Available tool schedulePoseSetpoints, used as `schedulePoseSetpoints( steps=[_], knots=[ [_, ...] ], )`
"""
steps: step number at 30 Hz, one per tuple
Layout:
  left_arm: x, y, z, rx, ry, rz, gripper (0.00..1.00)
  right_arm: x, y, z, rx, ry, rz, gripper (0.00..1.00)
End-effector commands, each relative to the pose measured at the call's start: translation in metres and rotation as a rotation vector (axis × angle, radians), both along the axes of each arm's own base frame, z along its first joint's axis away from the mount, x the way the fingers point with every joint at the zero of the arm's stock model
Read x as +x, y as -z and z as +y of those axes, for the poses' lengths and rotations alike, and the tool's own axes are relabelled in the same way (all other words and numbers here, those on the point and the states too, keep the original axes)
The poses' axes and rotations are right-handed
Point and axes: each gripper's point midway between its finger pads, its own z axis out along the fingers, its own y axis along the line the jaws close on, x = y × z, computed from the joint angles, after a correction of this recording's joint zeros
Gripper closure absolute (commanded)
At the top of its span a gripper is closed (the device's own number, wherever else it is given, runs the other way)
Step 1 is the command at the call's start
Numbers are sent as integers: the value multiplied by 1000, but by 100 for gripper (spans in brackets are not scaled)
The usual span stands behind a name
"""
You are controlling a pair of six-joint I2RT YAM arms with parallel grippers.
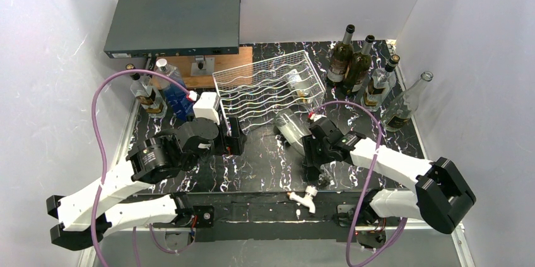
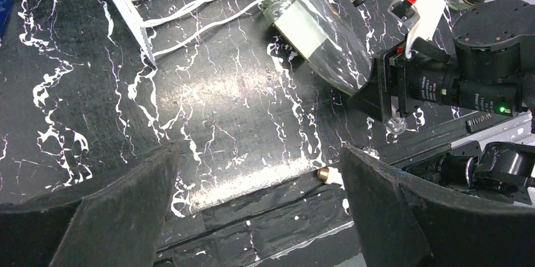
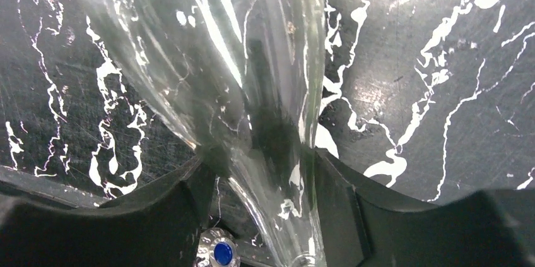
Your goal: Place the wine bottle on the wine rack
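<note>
Gripping arm: the right gripper (image 1: 312,154) is closing on the neck of the wine bottle (image 1: 291,125); in the right wrist view its two dark fingers (image 3: 170,210) close in on the clear glass neck (image 3: 271,153) from either side.
Wine bottle, position: it lies on its side on the black marbled table (image 1: 252,169), just in front of the near right corner of the wine rack (image 1: 268,90), and is not in any slot.
Wine bottle, orientation: the base points toward the rack and the neck toward the near edge; a pale label shows on the body in the left wrist view (image 2: 315,27).
Base-to-rack contact: cannot be told from these views.
Left gripper (image 1: 231,137): the jaws stand wide apart with only bare tabletop between the fingers (image 2: 94,216); it sits at the rack's near left corner (image 2: 126,2), well apart from the bottle.
Wine rack, contents: one other bottle (image 1: 300,84) already lies in a slot on the right side.
Surroundings: a group of upright bottles (image 1: 356,65) stands at the back right, another cluster (image 1: 158,90) at the left, and a dark grey metal box (image 1: 176,21) sits raised at the back left.
</note>
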Motion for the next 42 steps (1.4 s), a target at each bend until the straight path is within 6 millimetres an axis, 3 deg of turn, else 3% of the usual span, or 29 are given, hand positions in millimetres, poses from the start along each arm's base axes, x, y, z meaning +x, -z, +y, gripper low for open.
schedulePoseSetpoints(
  steps=[1, 4, 9, 12, 16, 18, 32, 42],
  knots=[
    [0, -11, 5, -19, -7, -22, 2, 25, -6, 16, 38, -21, -140, 43],
    [0, -13, 7, -25, -11, -28, 2, 21, 5, 17, 4, -45, -133, 51],
    [0, -13, 6, -26, -6, -28, 2, 23, 14, 14, -76, -46, -170, 44],
    [0, -14, 5, -24, -1, -27, 2, 24, 13, 19, -97, -83, -214, 49],
    [0, -14, 5, -24, -3, -26, 2, 31, 5, 26, -86, -111, -272, 68],
    [0, -14, 5, -24, -2, -26, 2, 36, -1, 29, -82, -115, -298, 73],
    [-4, -9, 6, -42, -7, -3, 2, 65, -20, 60, 43, 10, -375, 84],
    [-6, -4, 9, -46, -19, 11, 2, 95, -43, 82, 95, 58, -472, 86]
  ],
)
